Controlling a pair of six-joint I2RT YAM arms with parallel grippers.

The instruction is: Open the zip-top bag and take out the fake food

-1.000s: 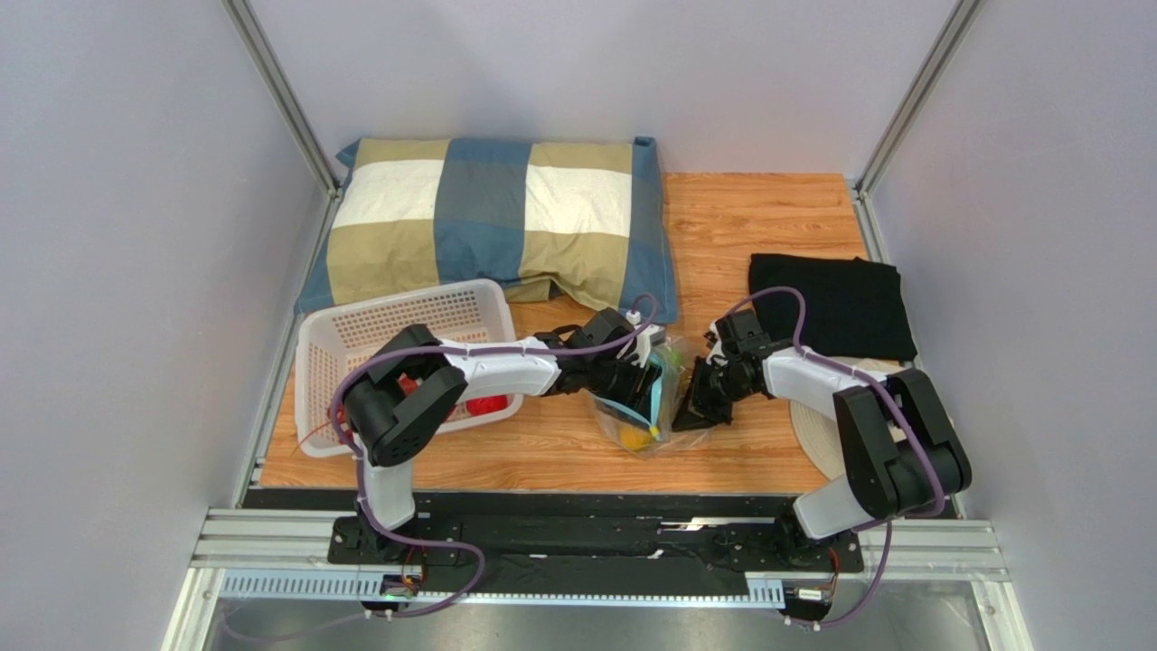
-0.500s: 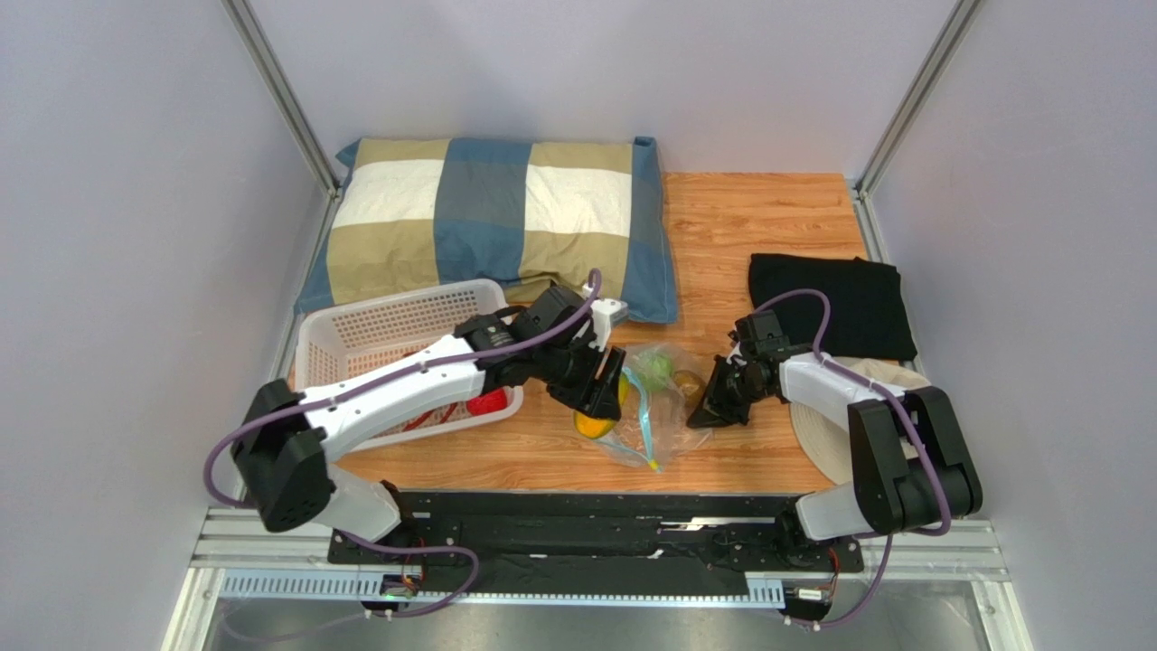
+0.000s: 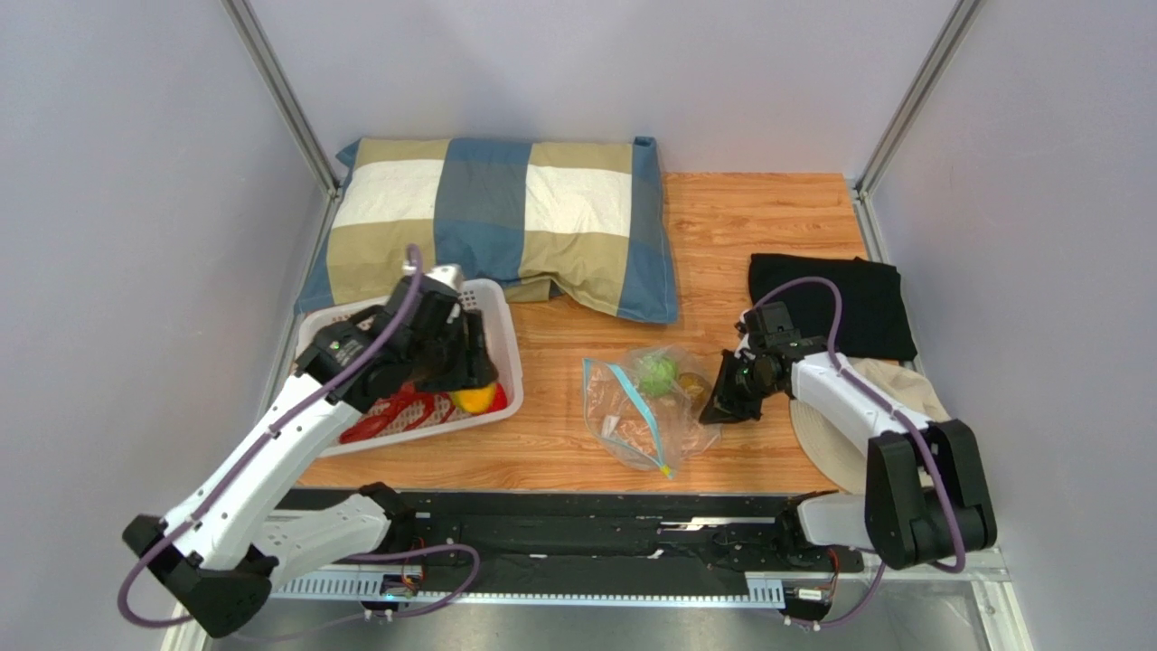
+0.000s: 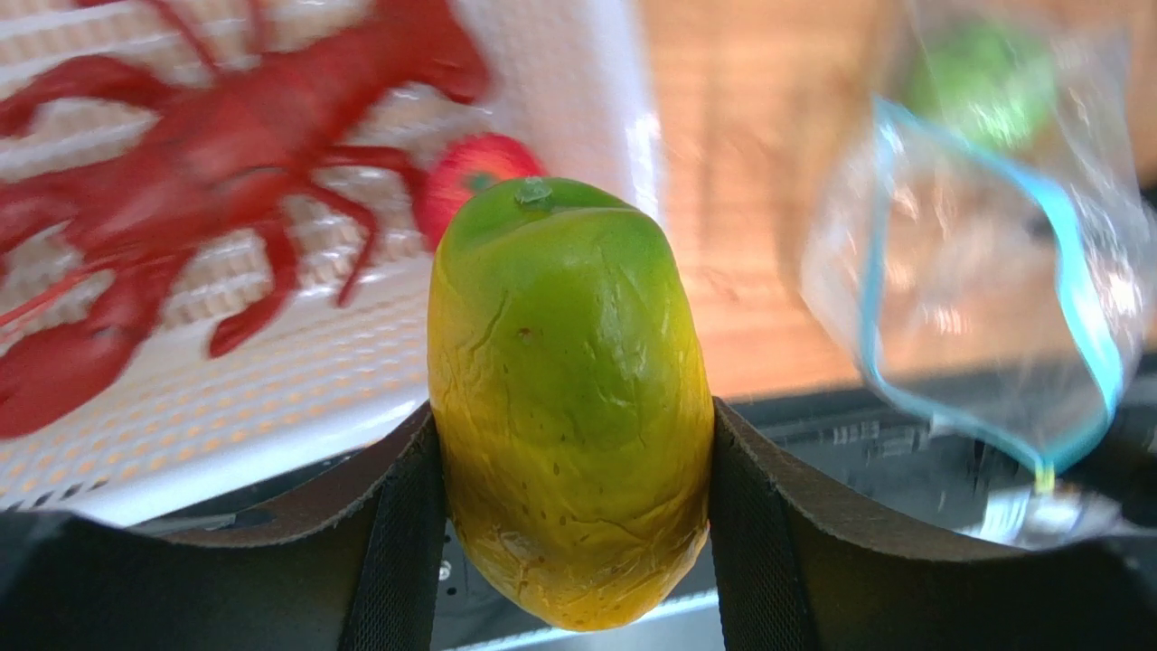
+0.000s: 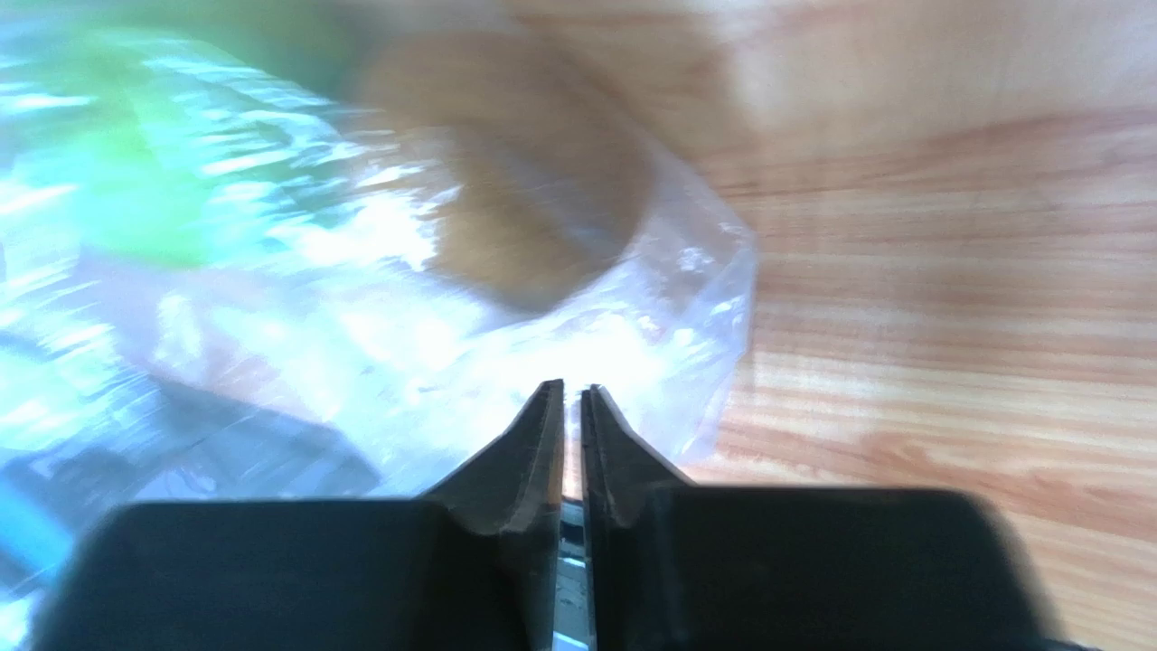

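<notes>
My left gripper (image 3: 469, 377) hangs over the front right corner of the white basket (image 3: 340, 326), shut on the yellow-green mango (image 4: 571, 407), which fills the space between both pads. A red lobster (image 4: 204, 176) and a strawberry (image 4: 475, 170) lie in the basket below. The clear zip-top bag (image 3: 638, 407) lies on the wood with its blue zipper strip gaping. A green leafy ball (image 3: 659, 369) and a brownish piece (image 3: 690, 384) are inside it. At the bag's right edge my right gripper (image 5: 572, 393) has its jaws almost together, empty, just above the thin plastic.
A plaid pillow (image 3: 503, 217) lies across the back of the table. At the back right is a folded black cloth (image 3: 829, 305), with a round beige mat (image 3: 822, 441) under the right arm. The metal rail (image 3: 598, 543) runs along the near edge.
My left arm has swung left from the bag to above the basket, carrying the mango out with it. The bag has sunk flatter. The right gripper shifted slightly right.
</notes>
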